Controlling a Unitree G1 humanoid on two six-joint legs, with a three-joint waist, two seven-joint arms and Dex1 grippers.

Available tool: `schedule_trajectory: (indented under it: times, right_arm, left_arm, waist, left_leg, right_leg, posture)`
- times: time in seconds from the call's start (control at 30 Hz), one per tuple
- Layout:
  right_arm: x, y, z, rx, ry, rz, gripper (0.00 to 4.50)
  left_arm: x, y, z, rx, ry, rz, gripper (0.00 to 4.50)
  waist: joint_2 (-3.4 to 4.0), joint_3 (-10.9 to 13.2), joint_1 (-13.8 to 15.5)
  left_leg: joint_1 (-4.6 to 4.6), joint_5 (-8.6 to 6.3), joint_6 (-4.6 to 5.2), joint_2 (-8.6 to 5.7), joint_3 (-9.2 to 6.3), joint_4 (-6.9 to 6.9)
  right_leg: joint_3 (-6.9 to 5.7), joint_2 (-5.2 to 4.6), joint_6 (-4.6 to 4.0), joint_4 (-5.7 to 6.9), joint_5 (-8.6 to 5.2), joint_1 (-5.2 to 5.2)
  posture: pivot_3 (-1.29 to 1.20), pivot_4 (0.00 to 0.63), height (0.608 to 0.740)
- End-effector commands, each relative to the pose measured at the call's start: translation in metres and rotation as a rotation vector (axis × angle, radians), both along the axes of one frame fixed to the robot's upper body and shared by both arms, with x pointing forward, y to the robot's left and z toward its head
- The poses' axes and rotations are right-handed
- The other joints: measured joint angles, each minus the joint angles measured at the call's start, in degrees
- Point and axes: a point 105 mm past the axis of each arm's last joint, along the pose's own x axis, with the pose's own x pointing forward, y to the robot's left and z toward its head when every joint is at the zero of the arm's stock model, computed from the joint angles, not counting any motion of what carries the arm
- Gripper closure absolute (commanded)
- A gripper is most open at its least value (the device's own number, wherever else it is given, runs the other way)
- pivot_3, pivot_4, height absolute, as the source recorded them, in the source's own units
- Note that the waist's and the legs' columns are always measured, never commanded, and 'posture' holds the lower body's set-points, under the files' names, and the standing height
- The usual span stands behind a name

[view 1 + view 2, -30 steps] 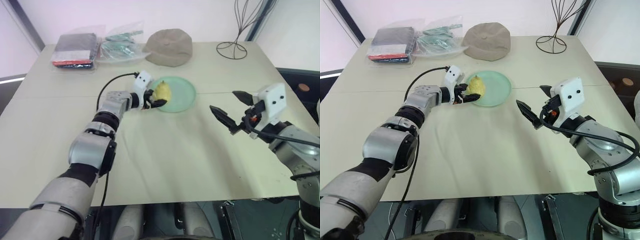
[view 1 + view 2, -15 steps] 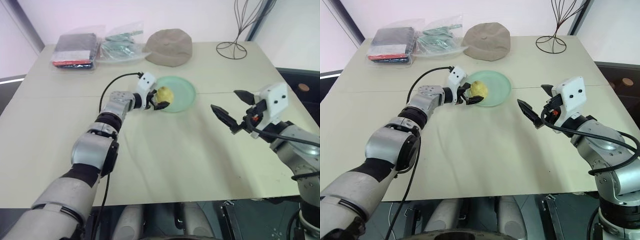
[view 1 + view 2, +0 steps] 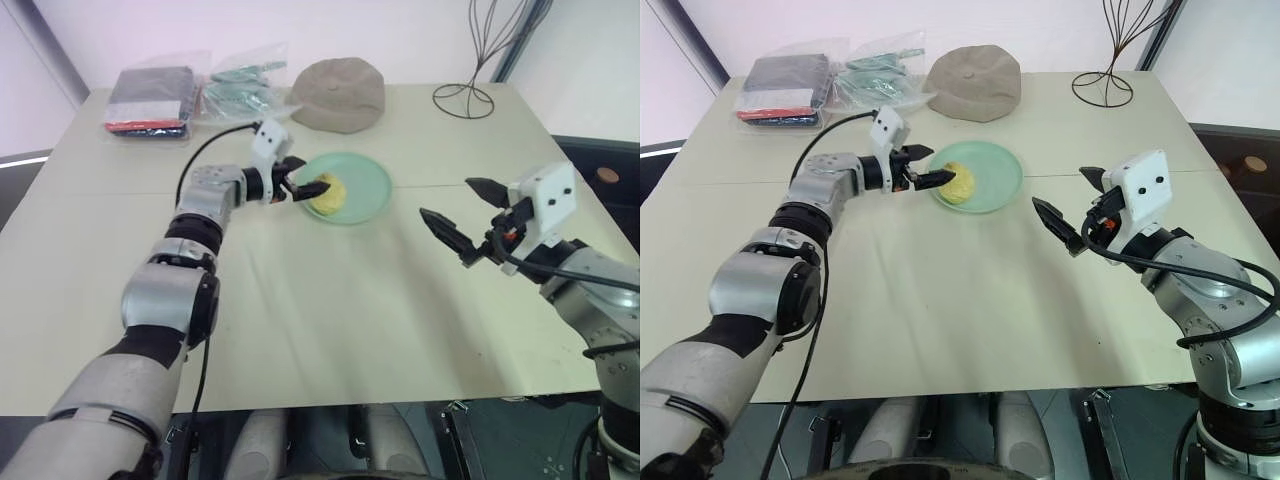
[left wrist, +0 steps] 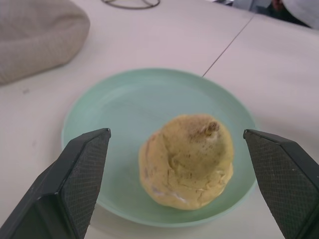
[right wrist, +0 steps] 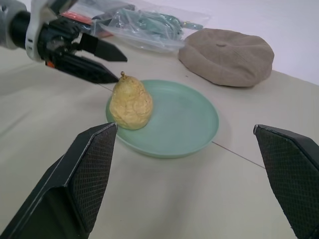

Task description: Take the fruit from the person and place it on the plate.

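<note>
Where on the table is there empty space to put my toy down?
The widest bare patch is the near half of the table, between the left end effector and the right end effector. The far edge is crowded: plastic bags, cap, wire stand. The plate already holds the fruit.

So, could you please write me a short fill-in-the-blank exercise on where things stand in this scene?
1. The fruit stands on the ____.
2. The left pincer, beside the fruit, is ____ and no longer grips it.
3. The beige cap lies ____ the plate, on the table.
4. The right pincer holds ____.

Missing words: plate; open; beyond; nothing
</note>
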Motion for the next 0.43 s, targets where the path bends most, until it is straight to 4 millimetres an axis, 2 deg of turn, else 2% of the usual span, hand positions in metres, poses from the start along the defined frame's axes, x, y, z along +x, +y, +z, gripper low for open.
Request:
schedule_trajectory:
  times: [0.03, 0.23, 0.43]
  right_arm:
    - [-0.002, 0.005, 0.010, -0.027, -0.040, 0.039, 0.00]
    - [0.001, 0.008, 0.006, -0.046, -0.016, 0.073, 0.00]
    - [0.004, 0.008, 0.003, -0.057, -0.008, 0.080, 0.00]
  left_arm:
    - [-0.010, 0.020, 0.026, 0.019, -0.057, -0.058, 0.04]
    - [-0.042, 0.062, 0.016, 0.206, -0.049, -0.139, 0.04]
    - [-0.053, 0.091, 0.032, 0.205, -0.086, -0.049, 0.04]
  waist:
    - [0.01, 0.00, -0.24]
    - [0.04, -0.02, -1.09]
    - [0.02, -0.01, -0.91]
  left_leg:
    - [0.01, 0.00, 0.00, 0.01, 0.00, 0.00]
    - [0.07, 0.00, 0.00, 0.04, 0.01, -0.02]
    - [0.02, 0.00, -0.01, 0.02, -0.02, 0.06]
  right_leg:
    - [0.01, 0.02, 0.00, 0.01, 0.00, 0.00]
    - [0.08, 0.04, -0.02, 0.10, -0.01, 0.00]
    - [0.07, -0.03, -0.02, 0.14, 0.00, 0.00]
  posture:
    - [0.00, 0.150, 0.740]
    - [0.00, 0.150, 0.740]
    - [0.00, 0.150, 0.740]
